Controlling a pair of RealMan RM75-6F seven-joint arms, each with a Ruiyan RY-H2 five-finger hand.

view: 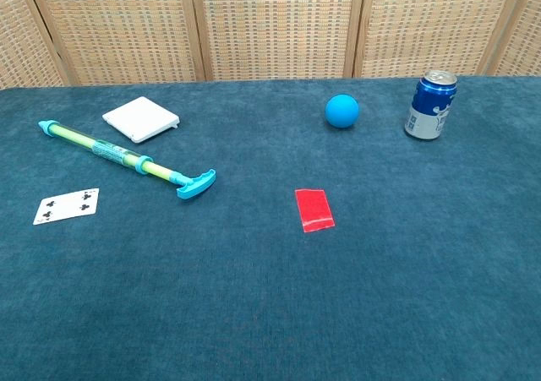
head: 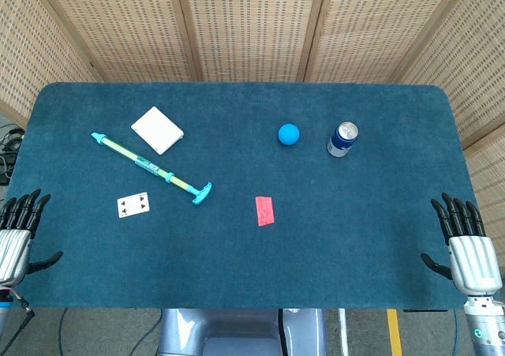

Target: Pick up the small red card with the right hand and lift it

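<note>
The fingers [head: 458, 212] of the right hand [head: 467, 249] are straight and spread apart, grasping nothing, and the hand sits at the near right edge of the table [head: 371, 237], well apart from what it has to fetch. The small red card [head: 265, 211] lies flat on the blue-green cloth near the middle of the table, a little toward the robot, with bare cloth on every side; the chest view shows it [view: 314, 209] lying face down or blank, its long side running roughly away from the camera.

The task looks to be at its very start: the reach has not begun and the card is untouched. The next move, as I judge it, calls for the right arm to swing inward and forward over the card, then lower the fingertips to its edges. A thin card flat on cloth gives little to grip, so a pinch at one edge between thumb and a finger would likely be needed.

Beyond the card, the blue ball [head: 289, 134] and the blue can [head: 342, 139] stand farther back on the right half, clear of a direct path. To the left lie the teal and yellow toy pump [head: 151, 168], the playing card [head: 132, 205] and the white box [head: 156, 130]. The left hand [head: 16, 234] rests at the near left edge, fingers extended and apart, empty.
</note>
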